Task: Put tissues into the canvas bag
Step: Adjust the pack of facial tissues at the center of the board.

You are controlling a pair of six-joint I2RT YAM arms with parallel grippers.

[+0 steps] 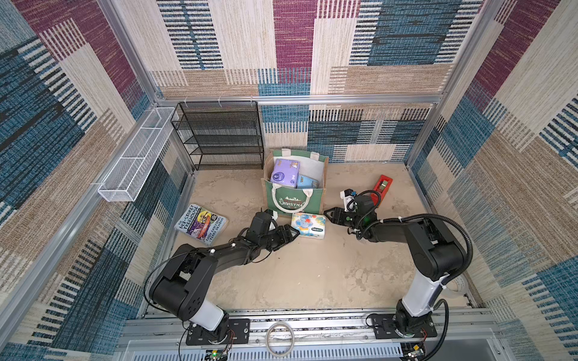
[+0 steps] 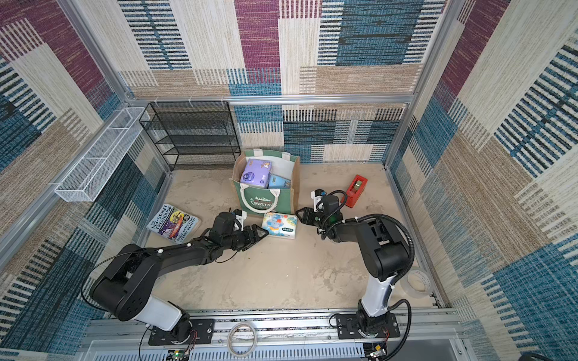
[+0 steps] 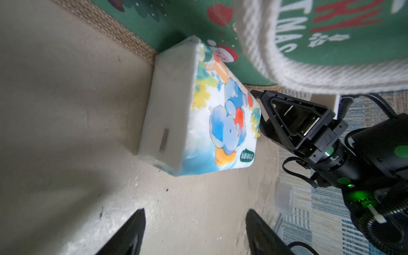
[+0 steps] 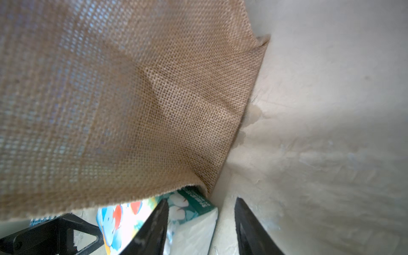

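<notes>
The canvas bag [image 1: 312,200] [image 2: 283,200] stands upright at the back, green front towards me. Inside it lie a lilac tissue pack [image 1: 284,173] [image 2: 256,173] and a blue one [image 1: 308,182] [image 2: 279,181]. A white elephant-print pack [image 1: 308,225] [image 2: 279,224] [image 3: 220,123] [image 4: 123,220] rests on the floor against the bag's front. My left gripper [image 1: 292,237] [image 2: 264,236] [image 3: 195,231] is open at the pack's left end, with bare floor between its fingers. My right gripper [image 1: 327,217] [image 2: 298,214] [image 4: 202,227] is open at the pack's right end, and one finger overlaps its corner. The bag's jute side [image 4: 132,99] is close ahead.
A purple-covered book [image 1: 200,223] lies on the floor to the left. A red oblong object [image 1: 382,186] sits behind the right arm. The black wire shelf [image 1: 222,137] and a white wire basket [image 1: 134,156] line the back left. Tape rolls [image 1: 279,339] [image 2: 417,281] lie at the front.
</notes>
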